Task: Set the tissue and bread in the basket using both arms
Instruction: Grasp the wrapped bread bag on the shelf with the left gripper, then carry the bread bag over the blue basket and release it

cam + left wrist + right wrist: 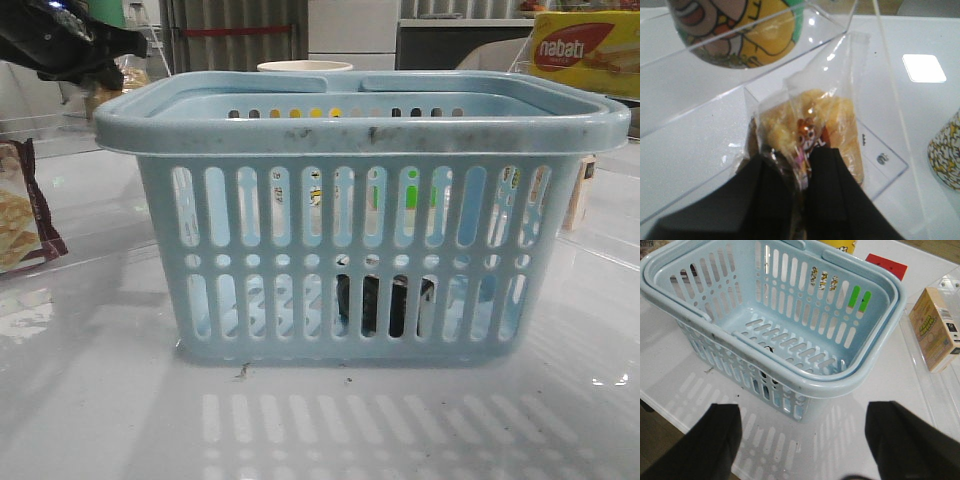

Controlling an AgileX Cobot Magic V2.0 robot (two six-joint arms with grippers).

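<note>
The light-blue basket stands mid-table; it also shows in the right wrist view. The black tissue pack lies inside it against the near wall, seen through the slots, and shows only as dark patches through the slots in the right wrist view. My left gripper is shut on the clear wrap of the golden-brown bread, held above a clear acrylic tray. In the front view the left arm is high at the far left, beside the basket's rim. My right gripper is open and empty over the table by the basket's corner.
A maroon-edged cracker bag lies at the left. A yellow wafer box and a white cup stand behind the basket. A small carton lies to the basket's right. A printed cup stands by the tray.
</note>
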